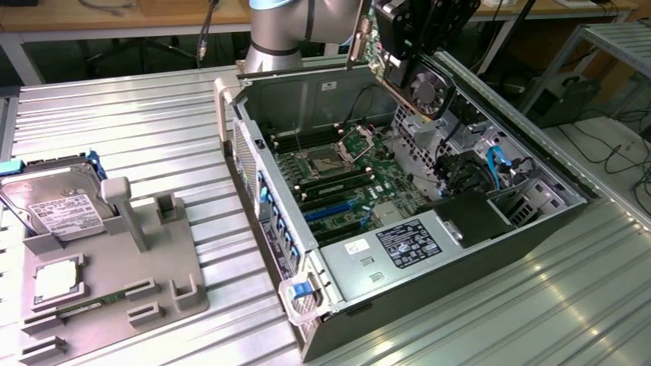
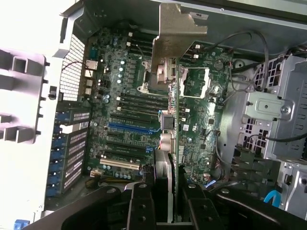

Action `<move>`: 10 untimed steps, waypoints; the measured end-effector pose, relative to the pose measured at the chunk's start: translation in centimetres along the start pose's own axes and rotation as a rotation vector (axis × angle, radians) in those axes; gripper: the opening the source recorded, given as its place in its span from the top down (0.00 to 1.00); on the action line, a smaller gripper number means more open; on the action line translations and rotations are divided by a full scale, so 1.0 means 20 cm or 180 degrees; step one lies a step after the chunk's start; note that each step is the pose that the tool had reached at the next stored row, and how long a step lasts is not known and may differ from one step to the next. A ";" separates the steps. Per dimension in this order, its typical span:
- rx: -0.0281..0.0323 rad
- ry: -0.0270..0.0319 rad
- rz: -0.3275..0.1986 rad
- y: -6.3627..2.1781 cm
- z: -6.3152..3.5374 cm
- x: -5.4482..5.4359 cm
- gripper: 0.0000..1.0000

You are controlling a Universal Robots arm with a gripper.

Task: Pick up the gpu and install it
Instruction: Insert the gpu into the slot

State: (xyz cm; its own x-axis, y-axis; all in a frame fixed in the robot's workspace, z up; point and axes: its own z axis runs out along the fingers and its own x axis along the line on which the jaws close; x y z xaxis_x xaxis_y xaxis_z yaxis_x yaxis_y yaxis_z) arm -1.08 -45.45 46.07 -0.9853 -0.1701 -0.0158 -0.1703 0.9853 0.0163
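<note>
Hand (image 2: 169, 192) with gpu (image 2: 175, 43) above case (image 1: 305, 91)

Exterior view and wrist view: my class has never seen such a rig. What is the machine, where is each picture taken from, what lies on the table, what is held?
The machine is a robot arm with a grasping tool at its end. The exterior view comes from a camera off the arm; the wrist view looks from the arm's wrist into the open computer case. The tool is shut on the gpu, a green card with a silver bracket, above the motherboard. On the metal table, at the exterior view's left, a grey holder carries a hard drive.
</note>
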 end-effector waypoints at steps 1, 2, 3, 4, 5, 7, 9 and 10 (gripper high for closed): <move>0.0000 0.0000 -0.0013 0.000 0.000 0.00 0.72; 0.0000 0.0001 -0.0025 0.000 0.000 0.00 0.72; 0.0000 0.0001 -0.0037 0.000 0.000 0.00 0.72; -0.0001 0.0001 -0.0051 0.000 0.000 0.00 0.72; -0.0001 0.0001 -0.0064 0.000 0.000 0.00 0.72; -0.0002 0.0002 -0.0098 0.000 0.000 0.00 0.72; -0.0002 0.0002 -0.0121 -0.002 0.000 0.00 0.72; -0.0002 0.0002 -0.0128 -0.002 0.000 0.00 0.72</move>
State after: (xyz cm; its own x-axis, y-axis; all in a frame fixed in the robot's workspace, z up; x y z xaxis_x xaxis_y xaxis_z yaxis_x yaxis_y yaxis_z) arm -1.08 -45.49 46.07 -0.9777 -0.2096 -0.0158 -0.2099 0.9776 0.0163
